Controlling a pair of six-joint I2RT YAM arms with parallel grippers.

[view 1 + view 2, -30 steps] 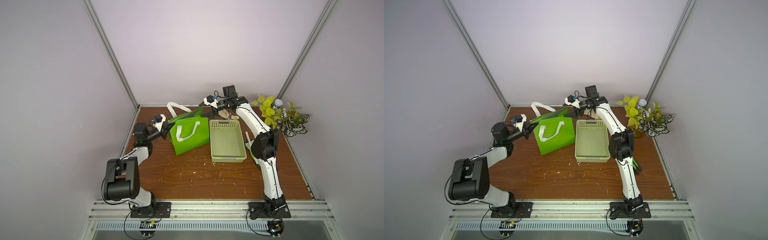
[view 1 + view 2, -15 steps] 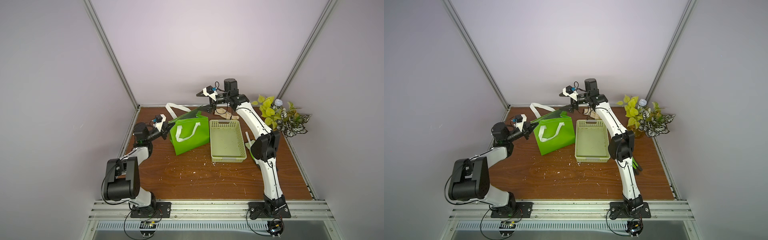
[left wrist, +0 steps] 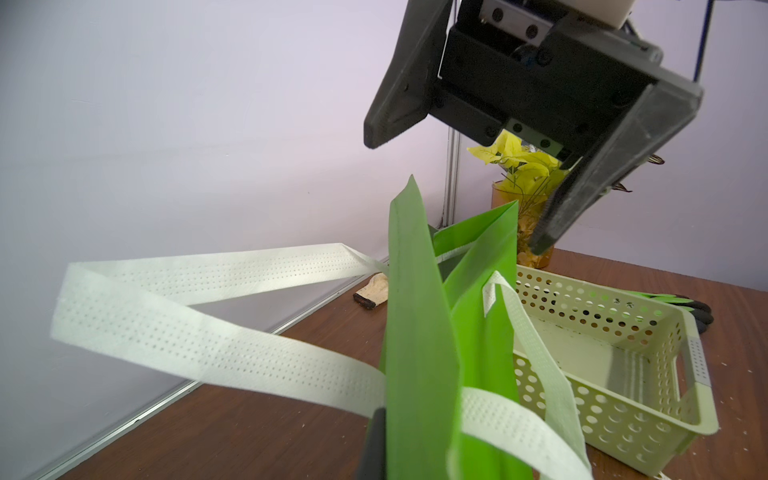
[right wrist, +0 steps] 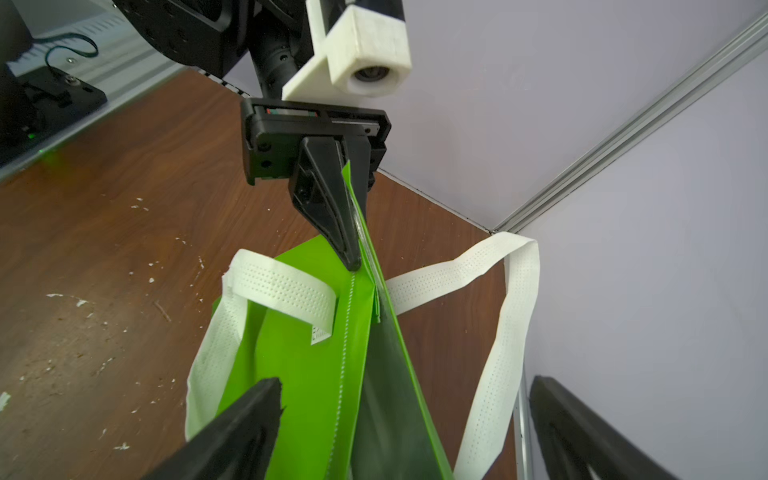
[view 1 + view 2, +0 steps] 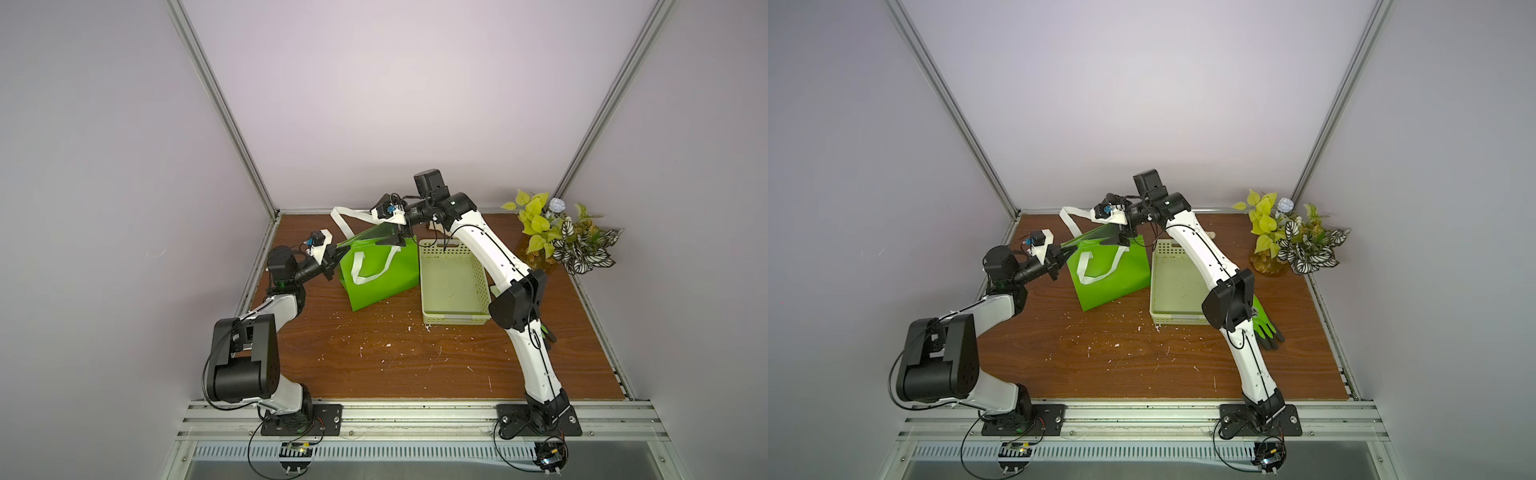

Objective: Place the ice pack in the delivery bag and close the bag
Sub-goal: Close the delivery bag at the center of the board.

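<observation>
- Left wrist view: nearest, the delivery bag [image 3: 419, 332] rests on the wooden table [image 3: 249, 424]. Its green top edge is pinched between the jaws of the left gripper [image 4: 358, 251], and white straps loop off both sides.
- Just beside the bag, farther on, sits the pale green basket [image 3: 602, 415], with a dark-fingered green glove [image 3: 690, 307] lying past its rim.
- Above the bag's far end hangs the right gripper [image 3: 457, 191], jaws spread wide, gripping nothing.
- Farthest back, a potted plant [image 3: 519, 160] stands in the corner.
</observation>
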